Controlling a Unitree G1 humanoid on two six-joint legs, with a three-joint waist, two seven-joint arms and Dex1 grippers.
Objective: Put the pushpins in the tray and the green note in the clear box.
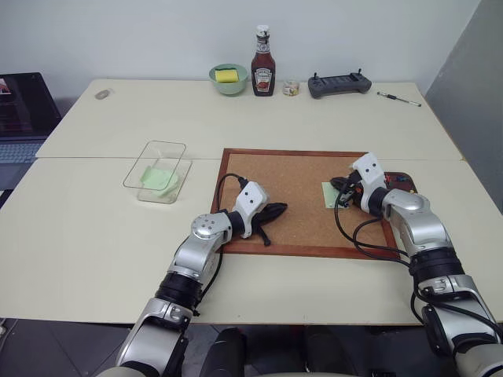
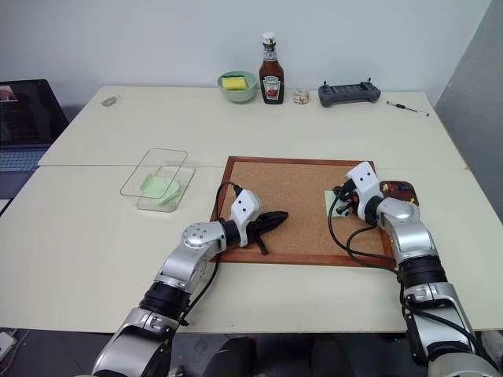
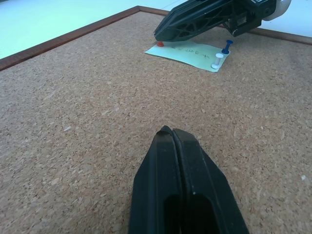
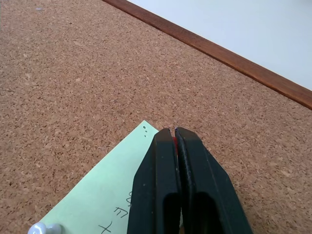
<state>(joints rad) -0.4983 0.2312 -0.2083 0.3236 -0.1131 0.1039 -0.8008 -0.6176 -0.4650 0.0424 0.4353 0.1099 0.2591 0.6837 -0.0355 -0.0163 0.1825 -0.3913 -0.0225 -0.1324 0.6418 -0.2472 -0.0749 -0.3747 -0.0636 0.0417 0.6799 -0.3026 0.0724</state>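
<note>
Pale tabletop, wide and bare round the cork board [image 1: 291, 200]. Left gripper [image 1: 277, 210] low over open cork, fingers pressed together, holding nothing. Right gripper [image 4: 175, 134] over the green note [image 3: 187, 52], clamped on what looks like a red pushpin [image 3: 159, 44]; 2 more pushpins [image 3: 220, 54] stuck in the note. Clear box [image 1: 157, 170] holding 1 green slip. Tray [image 2: 399, 191] beside the board's right edge, with several pins.
</note>
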